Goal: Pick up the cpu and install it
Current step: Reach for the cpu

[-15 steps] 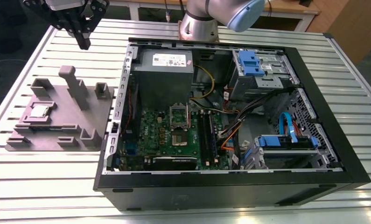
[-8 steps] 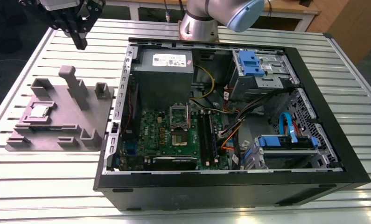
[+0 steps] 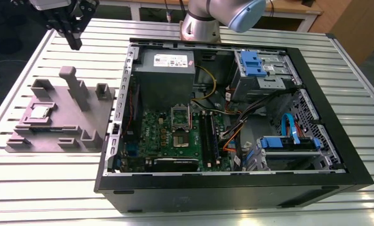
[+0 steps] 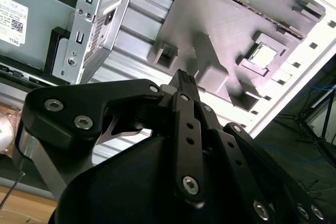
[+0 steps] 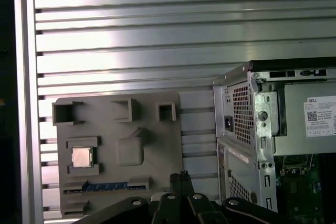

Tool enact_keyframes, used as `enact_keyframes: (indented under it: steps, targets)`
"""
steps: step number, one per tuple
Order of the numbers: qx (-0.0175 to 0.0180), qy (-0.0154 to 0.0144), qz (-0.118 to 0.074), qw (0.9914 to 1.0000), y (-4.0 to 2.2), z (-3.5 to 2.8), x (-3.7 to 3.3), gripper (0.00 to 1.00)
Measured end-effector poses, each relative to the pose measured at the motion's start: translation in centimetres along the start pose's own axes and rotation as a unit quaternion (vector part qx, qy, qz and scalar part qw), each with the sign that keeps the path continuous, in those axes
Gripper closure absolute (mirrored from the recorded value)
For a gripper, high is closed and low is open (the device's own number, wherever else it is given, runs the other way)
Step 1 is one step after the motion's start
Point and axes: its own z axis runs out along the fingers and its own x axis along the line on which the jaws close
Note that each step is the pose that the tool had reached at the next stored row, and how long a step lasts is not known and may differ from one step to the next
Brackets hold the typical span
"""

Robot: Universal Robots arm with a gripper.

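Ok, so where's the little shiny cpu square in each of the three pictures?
Exterior view: the cpu sits in a pocket of the grey fixture plate, toward the exterior view's left of the computer case.
Second wrist view: the cpu lies in that pocket, on the plate's side away from the case.
First wrist view: the cpu lies there too.
Shared landmark: the grey fixture plate.

Arm [image 3: 215, 19] & pincer [image 3: 75, 44] upper pts cut off, exterior view's edge.
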Motion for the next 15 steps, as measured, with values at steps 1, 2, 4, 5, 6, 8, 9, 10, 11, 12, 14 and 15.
enact_keyframes:
  steps: [1,2,4,5,6,8,9,10,11,12,14,15]
  targets:
    - [0.0,0.0,0.0,1.0,-0.01,0.0,0.1,0.9]
    - [0.0,0.0001,0.0,1.0,-0.02,0.01,0.2,0.9]
    - [0.0,0.0002,0.0,1.0,-0.03,0.01,0.39,0.9]
    - [0.0,0.0002,0.0,1.0,-0.04,0.01,0.48,0.9]
    - [0.0,0.0002,0.0,1.0,-0.04,0.02,0.57,0.9]
    - [0.0,0.0003,0.0,1.0,-0.06,0.01,0.72,0.9]
    - [0.0,0.0004,0.0,1.0,-0.06,0.02,0.8,0.9]
    - [0.0001,0.0005,0.0,1.0,-0.07,0.02,0.86,0.9]
    - [0.0,0.0005,0.0,1.0,-0.07,0.03,0.93,0.9]
    - [0.0,0.0005,0.0,1.0,-0.08,0.03,1.01,0.9]
    - [0.0,0.0006,0.0,1.0,-0.09,0.03,1.16,0.9]
    - [0.0,0.0006,0.0,1.0,-0.1,0.04,1.23,0.9]
